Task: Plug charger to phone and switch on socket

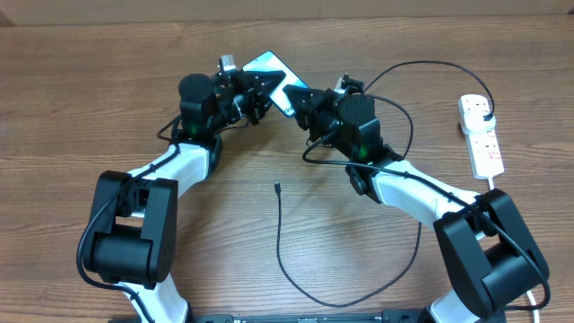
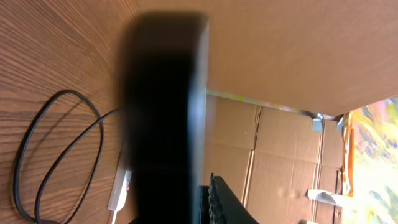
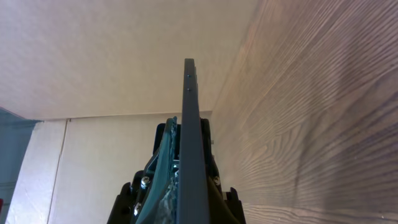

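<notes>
Brown wooden surface [image 1: 90,108] bears the thin black charger cable [image 1: 279,224]. My right hand [image 1: 294,97] clamps the cyan-screened phone [image 1: 269,67] for plugging; left hand [image 1: 256,94]: cannot tell.

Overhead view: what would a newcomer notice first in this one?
The left gripper and right gripper meet at the phone, its cyan screen lit, at top centre. The charger's connector tip lies loose nearer the robot, unplugged, while the white power strip sits far right.
</notes>
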Robot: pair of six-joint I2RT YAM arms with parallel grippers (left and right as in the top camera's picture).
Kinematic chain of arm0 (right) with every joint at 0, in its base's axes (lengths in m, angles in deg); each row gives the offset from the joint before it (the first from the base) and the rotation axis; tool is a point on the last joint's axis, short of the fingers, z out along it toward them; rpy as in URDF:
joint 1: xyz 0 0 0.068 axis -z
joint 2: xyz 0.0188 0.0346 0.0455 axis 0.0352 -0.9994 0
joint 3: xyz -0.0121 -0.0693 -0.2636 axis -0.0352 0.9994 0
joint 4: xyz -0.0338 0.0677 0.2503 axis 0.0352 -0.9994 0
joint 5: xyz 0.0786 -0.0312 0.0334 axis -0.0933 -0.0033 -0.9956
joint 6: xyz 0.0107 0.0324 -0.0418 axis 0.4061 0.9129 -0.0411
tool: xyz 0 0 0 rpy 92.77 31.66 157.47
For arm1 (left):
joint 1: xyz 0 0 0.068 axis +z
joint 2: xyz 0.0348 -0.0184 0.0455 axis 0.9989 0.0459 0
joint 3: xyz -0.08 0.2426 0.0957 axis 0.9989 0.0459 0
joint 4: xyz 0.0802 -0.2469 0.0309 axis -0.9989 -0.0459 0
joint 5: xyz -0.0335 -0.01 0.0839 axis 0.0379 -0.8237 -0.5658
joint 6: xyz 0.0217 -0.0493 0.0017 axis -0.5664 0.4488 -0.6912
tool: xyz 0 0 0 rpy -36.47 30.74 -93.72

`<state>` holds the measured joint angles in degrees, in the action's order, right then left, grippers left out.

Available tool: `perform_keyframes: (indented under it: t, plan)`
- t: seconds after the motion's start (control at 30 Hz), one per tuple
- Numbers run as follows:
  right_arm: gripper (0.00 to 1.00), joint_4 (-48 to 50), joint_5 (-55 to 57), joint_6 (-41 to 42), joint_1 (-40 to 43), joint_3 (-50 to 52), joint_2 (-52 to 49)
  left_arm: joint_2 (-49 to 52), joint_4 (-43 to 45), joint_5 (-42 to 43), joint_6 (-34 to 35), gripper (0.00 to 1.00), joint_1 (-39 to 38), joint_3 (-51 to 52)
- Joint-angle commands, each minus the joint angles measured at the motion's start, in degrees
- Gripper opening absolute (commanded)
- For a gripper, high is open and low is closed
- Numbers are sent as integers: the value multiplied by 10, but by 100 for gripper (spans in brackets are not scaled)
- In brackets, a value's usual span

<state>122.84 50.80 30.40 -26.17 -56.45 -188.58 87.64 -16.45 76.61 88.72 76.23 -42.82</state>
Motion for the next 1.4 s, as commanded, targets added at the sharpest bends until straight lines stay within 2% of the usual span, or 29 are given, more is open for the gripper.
perform_keyframes:
  t: [0.0, 0.17, 0.37, 0.53, 0.6, 0.83, 0.87, 0.9, 1.17, 1.23, 1.37]
  plan:
    - [16, -16, -48, -19, -11, 1, -9, -16, 20, 31, -1, 15, -9, -12]
    - [20, -15, -84, -66, -11, 1, -9, -16, 20, 25, -1, 4, -9, -12]
    - [43, -15, -136, -95, -3, 1, -9, -16, 20, 25, -3, 5, -9, -12]
    - [69, -2, -188, -144, 15, 1, -7, -16, 20, 28, -25, 5, -7, -12]
    - [74, 1, -210, -174, 24, 1, -1, -16, 19, 35, -42, 4, -3, -12]
    - [80, -14, -250, -279, 42, 1, 32, -16, 4, 75, -140, 5, 22, -12]
    - [84, -23, -253, -301, 42, 1, 37, -17, 1, 85, -156, 4, 27, -12]
    - [88, -37, -254, -318, 42, 1, 43, -16, -3, 93, -167, 4, 33, -12]
    - [91, -200, -218, -424, 42, 1, 92, -16, -87, 155, -220, 4, 87, -12]
    - [96, -236, -202, -445, 42, 1, 103, -16, -106, 170, -221, 5, 100, -12]
    - [100, -297, -185, -486, 40, 1, 117, -16, -115, 212, -235, 4, 122, -12]
